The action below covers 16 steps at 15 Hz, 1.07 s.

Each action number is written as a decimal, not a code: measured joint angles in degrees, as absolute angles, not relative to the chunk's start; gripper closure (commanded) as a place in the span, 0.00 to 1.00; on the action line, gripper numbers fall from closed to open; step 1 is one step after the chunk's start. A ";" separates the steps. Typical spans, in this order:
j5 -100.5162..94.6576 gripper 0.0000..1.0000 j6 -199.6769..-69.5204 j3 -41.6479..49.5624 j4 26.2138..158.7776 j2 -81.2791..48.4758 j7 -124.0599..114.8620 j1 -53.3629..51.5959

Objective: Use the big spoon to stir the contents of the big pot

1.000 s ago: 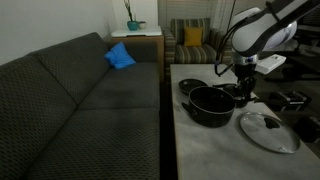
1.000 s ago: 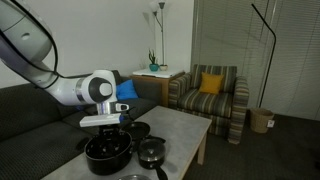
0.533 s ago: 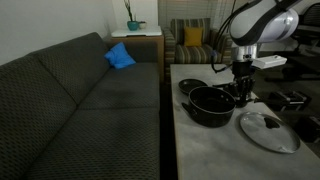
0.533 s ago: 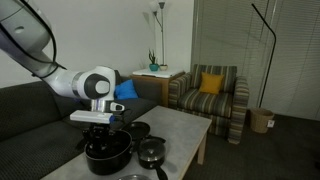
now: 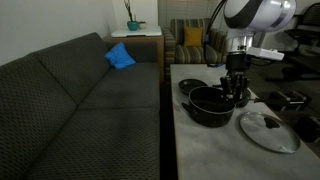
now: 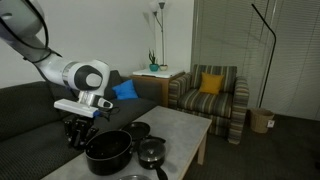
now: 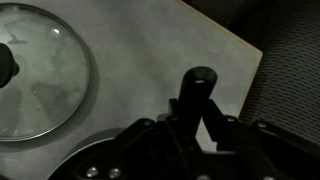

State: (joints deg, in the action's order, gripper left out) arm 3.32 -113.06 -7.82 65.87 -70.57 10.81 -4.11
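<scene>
The big pot (image 5: 210,104) is wide and black and stands on the pale marble table; it also shows in an exterior view (image 6: 108,150). My gripper (image 5: 236,88) is higher than the pot's rim, pointing down, and it shows beside the pot in an exterior view (image 6: 78,132). It is shut on the black handle of the big spoon (image 7: 200,88), which sticks out between the fingers in the wrist view. The spoon's bowl and the pot's contents are too dark to make out.
A smaller black pot (image 5: 192,86) stands just behind the big pot. A round glass lid (image 5: 268,130) lies on the table beside it and shows in the wrist view (image 7: 40,85). A dark sofa (image 5: 80,100) runs along the table edge. Dark items (image 5: 292,99) lie further along the table.
The arm has moved up and sideways, carrying the gripper and spoon from over the big pot to beside it. The pots and lid have not moved.
</scene>
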 measured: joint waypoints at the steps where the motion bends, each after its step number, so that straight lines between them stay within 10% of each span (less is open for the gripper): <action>1: 4.14 0.93 -113.02 -8.33 65.94 -70.52 10.80 -3.85; 15: 16.03 0.93 -120.36 -10.26 69.63 -70.58 8.98 3.85; 16: 15.94 0.46 -121.90 -9.63 70.11 -70.59 8.46 3.65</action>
